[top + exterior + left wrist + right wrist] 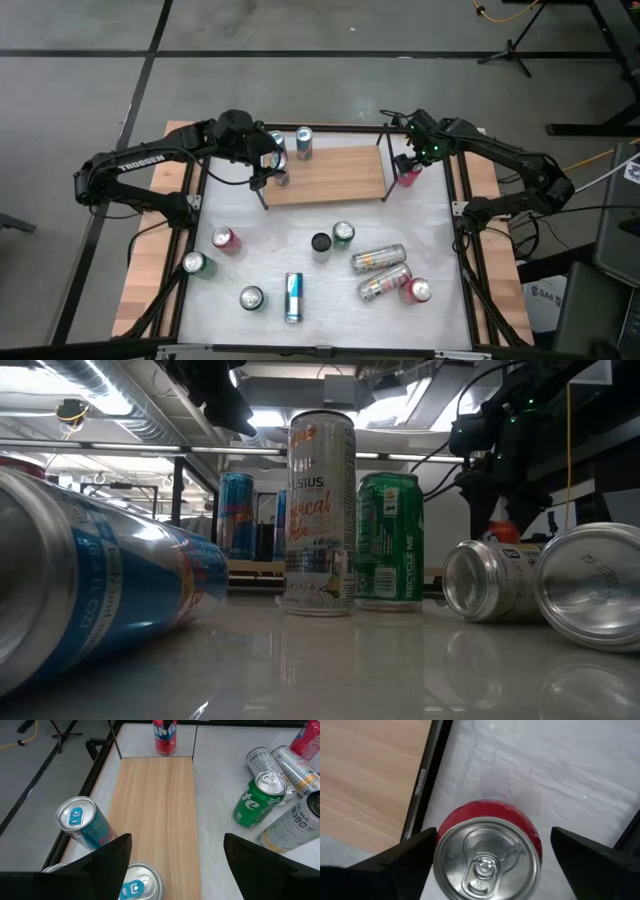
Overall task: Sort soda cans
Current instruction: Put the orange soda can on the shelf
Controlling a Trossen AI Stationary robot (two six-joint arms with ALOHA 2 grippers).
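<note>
Grey floor (300, 30), ceiling ducts (110, 405), tripod (515, 45)

Red can (490, 847), green can (255, 800), tan wood shelf (157, 815).

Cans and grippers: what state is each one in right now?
Left gripper: open, empty.
Right gripper: open around red can.
Red can: upright.
Blue cans on board: upright.
Silver cans: two, lying down.
Front blue can: lying down.
Black can: upright.
Green can beside it: upright.
Other cans: upright.
</note>
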